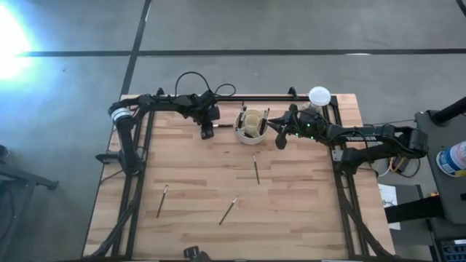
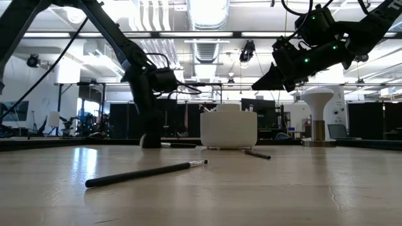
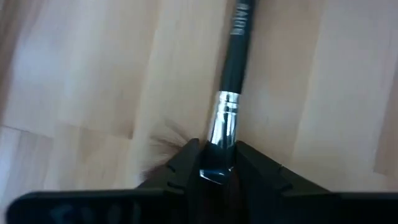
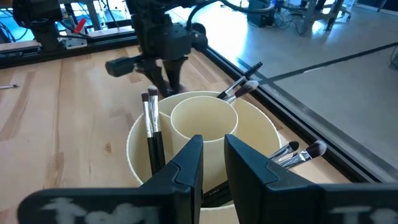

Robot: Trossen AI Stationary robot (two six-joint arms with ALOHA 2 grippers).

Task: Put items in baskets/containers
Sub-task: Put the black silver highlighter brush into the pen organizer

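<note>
The cream round holder [image 1: 251, 125] [image 2: 228, 129] [image 4: 199, 118] stands near the table's far edge and has an inner ring. Several brushes stand in it, heads up [image 4: 151, 118]. My left gripper [image 1: 207, 132] [image 3: 217, 155] is down at the table just left of the holder, shut on a dark-handled brush [image 3: 236, 50] that lies on the wood. My right gripper [image 1: 281, 140] [image 2: 259, 85] [image 4: 213, 146] hangs in the air just right of the holder, shut and holding nothing. Three more brushes lie flat on the table [image 1: 255, 169] [image 1: 162, 201] [image 1: 228, 210]. My left gripper pinches the brush at its silver ferrule [image 3: 225, 121], the bristle end, between the two fingers. The fingers [image 3: 186, 163] come from above, pointing down, one on each side of the ferrule. The handle runs away from the fingers and lies flat on the table.
A white globe on a stand [image 1: 319, 95] [image 2: 317, 100] sits at the far right corner behind my right arm. A black frame rail [image 1: 218, 97] runs along the far edge. Open wood stretches across the near half around the loose brushes.
</note>
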